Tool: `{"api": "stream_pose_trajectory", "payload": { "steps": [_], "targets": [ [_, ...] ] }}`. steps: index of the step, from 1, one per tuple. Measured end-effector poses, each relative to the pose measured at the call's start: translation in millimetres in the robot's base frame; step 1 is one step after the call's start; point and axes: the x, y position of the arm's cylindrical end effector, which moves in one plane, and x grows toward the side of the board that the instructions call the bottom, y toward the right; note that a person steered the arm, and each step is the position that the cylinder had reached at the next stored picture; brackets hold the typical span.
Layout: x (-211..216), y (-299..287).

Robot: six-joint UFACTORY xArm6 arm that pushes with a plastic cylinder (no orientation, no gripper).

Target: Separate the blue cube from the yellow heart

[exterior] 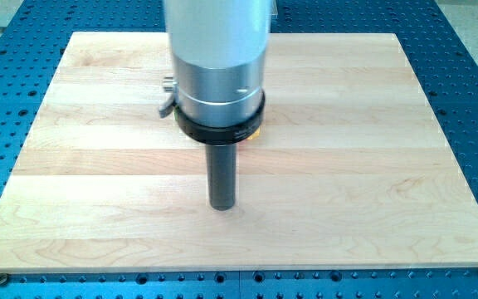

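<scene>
- Camera view, nearest part first: the surface (372, 224), a pale wooden board, lies bare along its bottom edge and toward both bottom corners; no block shows there.
- My tip (222, 207) stands on the board a little below its centre, with open wood on every side and nothing touching it that I can see.
- No gripper is fitted, so nothing is clasped or let go; the rod can only shove.
- Behind the rod, the arm's wide metal collar (220, 83) blocks the middle of the board up toward the top edge.
- A sliver of yellow (256, 129) peeks out at the collar's lower right rim; I judge it to be the yellow heart, though its shape cannot be made out.
- The blue cube is nowhere visible, presumably hidden behind the collar close to that yellow piece.
- Risk: with both blocks covered, a push toward the top edge could catch the pair together and carry them along unseparated.
- Risk: a glancing hit might turn the heart against the cube instead of parting them.
</scene>
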Motion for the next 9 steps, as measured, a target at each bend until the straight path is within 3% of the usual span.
{"api": "stream_pose_trajectory", "payload": {
  "steps": [2, 3, 4, 5, 9],
  "targets": [
    [-51, 17],
    [-59, 77],
    [-132, 74],
    [-157, 43],
    [-210, 21]
  ]
}}
